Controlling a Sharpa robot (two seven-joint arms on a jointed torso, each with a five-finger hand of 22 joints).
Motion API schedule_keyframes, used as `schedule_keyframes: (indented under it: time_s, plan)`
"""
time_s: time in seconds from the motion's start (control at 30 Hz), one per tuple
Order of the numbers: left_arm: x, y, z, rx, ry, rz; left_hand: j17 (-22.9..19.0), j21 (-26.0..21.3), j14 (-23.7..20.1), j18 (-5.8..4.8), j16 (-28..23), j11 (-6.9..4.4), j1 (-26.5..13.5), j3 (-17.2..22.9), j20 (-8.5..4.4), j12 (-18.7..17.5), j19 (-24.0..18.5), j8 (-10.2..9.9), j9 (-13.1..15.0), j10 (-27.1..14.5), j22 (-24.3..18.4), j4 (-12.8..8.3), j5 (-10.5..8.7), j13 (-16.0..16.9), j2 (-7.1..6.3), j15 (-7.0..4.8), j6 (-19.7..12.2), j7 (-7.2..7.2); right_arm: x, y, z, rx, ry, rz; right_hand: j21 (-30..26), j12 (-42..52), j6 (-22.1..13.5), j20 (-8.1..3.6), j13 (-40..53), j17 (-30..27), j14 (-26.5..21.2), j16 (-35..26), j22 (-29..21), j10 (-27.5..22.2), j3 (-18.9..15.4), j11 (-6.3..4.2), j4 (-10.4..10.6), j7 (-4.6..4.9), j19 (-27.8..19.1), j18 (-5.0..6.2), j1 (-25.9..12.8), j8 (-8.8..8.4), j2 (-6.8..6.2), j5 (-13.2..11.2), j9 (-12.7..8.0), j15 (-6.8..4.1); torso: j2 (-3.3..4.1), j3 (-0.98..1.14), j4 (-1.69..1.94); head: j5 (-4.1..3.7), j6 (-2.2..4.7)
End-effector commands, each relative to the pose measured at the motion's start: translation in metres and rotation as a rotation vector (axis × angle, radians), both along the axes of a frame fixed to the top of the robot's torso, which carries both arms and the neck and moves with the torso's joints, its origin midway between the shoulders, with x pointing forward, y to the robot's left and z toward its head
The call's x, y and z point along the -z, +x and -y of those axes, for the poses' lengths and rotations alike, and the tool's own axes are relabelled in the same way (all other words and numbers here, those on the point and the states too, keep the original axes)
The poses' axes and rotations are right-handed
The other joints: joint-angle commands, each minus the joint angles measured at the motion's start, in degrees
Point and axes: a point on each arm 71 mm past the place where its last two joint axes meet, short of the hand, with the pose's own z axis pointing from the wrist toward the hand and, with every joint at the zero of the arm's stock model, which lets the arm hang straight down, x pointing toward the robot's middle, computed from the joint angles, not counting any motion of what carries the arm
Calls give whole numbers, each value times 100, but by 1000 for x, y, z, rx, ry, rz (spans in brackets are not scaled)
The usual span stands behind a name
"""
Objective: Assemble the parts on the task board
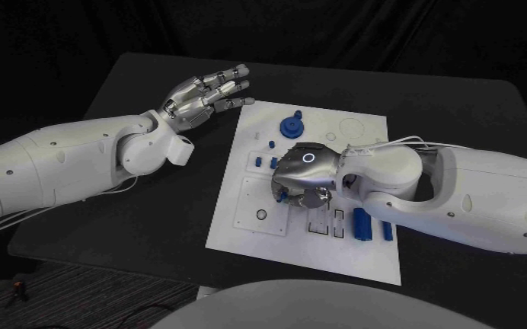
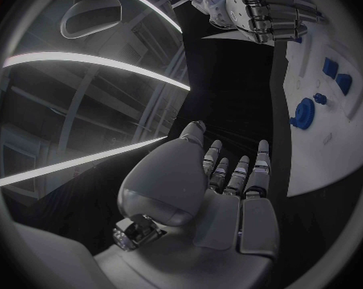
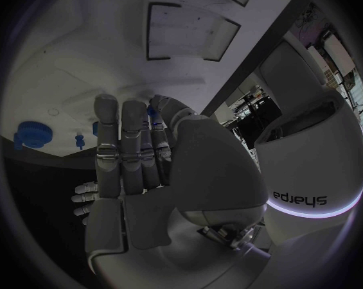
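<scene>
Likely light, rigid and smooth, the small blue part (image 3: pixel 151 111) pinched at the right hand (image 1: pixel 305 179) fingertips is best held by its sides, since it could slip or twist. It sits over the middle of the white task board (image 1: pixel 362 253) on the black worktop (image 1: pixel 143 215), with a round blue gear-like part (image 1: pixel 292 126) beyond. The left hand (image 1: pixel 204 99) hovers beside the board, fingers spread, holding nothing.
</scene>
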Motion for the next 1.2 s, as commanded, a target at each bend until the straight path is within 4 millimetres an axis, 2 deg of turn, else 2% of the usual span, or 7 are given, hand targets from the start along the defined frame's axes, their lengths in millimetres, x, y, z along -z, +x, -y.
schedule_keyframes:
  time_s: [0.03,0.27,0.33,0.43,0.47,0.9,1.2]
  plan:
    - [-2,-1,1,6,-36,17,4,-5,-21,38,18,47,16,35,-8,30,-11,35,8,11,-5,-2,-38,8,51,17,14,2,2,-1,-1,3,-28,3,-17,22,-27,8,3,-11,-38,-38,300,-32,6,-26,-44,23,-44,57,14,6,-49,-29,147,-11,-1,2,-1,-1,-1]
    - [-2,-1,1,7,-34,14,4,-6,-20,38,20,51,12,39,-8,39,-11,34,7,15,-8,1,-42,10,52,19,13,5,2,-1,-2,8,-30,5,-110,27,-88,14,21,-73,-81,-97,283,-73,13,-8,-67,44,-80,66,11,-30,-51,-64,150,2,-2,1,-4,0,-1]
    - [-2,-1,1,7,-33,13,5,-7,-19,37,22,53,11,40,-8,40,-12,34,7,16,-12,1,-43,10,52,19,13,6,2,0,-2,8,-29,6,-167,31,-319,30,43,-103,-116,-123,273,-139,31,12,-69,81,-113,68,-18,-164,-49,-158,111,24,-3,0,-2,-1,-1]
    - [-1,-1,1,8,-32,12,5,-7,-19,37,22,53,11,40,-8,40,-12,34,7,16,-12,1,-43,10,52,19,13,6,2,0,-2,7,-26,7,-187,46,-435,36,67,-120,-132,-132,270,-177,48,16,-72,97,-125,72,-37,-231,-48,-207,92,27,0,1,0,-7,-1]
    - [-1,-1,1,9,-32,11,5,-7,-19,37,22,53,11,40,-8,40,-12,34,7,16,-12,1,-43,10,52,19,13,6,2,0,-3,7,-24,8,-212,52,-668,42,86,-133,-143,-136,265,-228,72,10,-71,70,-134,77,-56,-293,-58,-272,43,32,0,2,-1,-5,-1]
    - [-1,-1,1,13,-29,6,4,-9,-22,36,22,59,9,45,-8,45,-17,39,10,19,-21,2,-43,11,55,22,38,11,2,2,-4,5,-9,15,-395,85,-1246,91,165,-211,-201,-166,221,-454,117,72,27,-5,-175,94,-220,-284,-102,-727,-88,80,-1,-4,-3,-11,-1]
    - [0,-1,1,14,-26,2,4,-9,-22,36,22,59,9,45,-8,45,-17,39,10,19,-21,2,-43,11,55,22,38,11,2,2,-4,3,-10,13,-439,108,-1255,106,188,-227,-211,-164,208,-492,95,81,78,-9,-173,98,-283,-256,-130,-895,-92,90,-9,2,1,-26,-1]
